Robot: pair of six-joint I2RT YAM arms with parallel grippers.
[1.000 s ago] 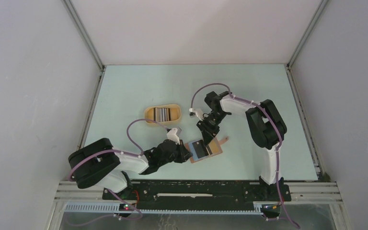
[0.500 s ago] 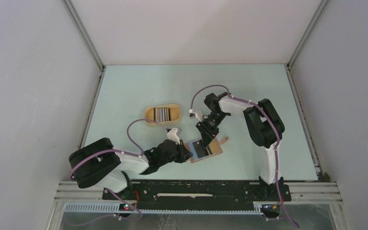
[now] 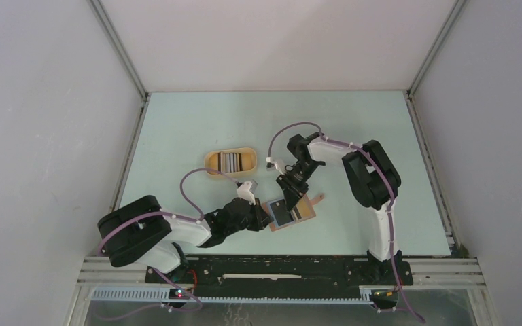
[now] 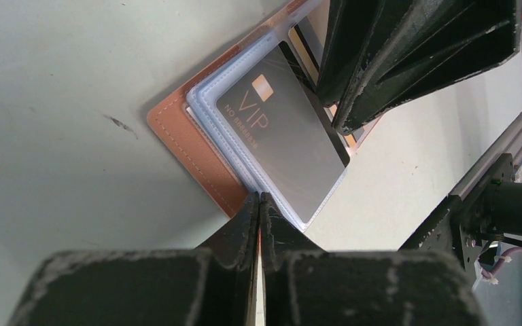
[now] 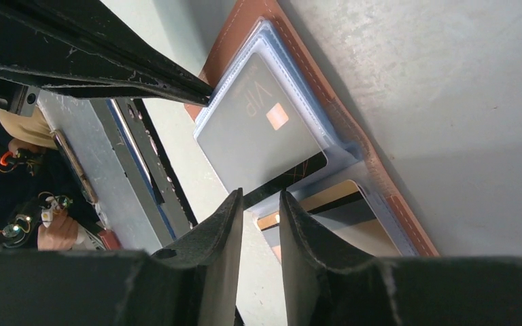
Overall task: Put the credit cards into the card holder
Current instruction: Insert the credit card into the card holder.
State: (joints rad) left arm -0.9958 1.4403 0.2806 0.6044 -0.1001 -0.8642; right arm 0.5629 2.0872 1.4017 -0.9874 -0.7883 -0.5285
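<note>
Reddish-brown card holder point(image 4: 183, 136), dark grey card point(image 4: 282, 146), yellow tray point(image 3: 209, 161).

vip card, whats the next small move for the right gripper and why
Probably a short push by the right gripper toward the left gripper, seating the VIP card fully in its clear sleeve. A dark strip of card sticks out of the sleeve by the right gripper's open jaws, and the shut left gripper sits at the card holder's far edge, seemingly bracing it.
</note>
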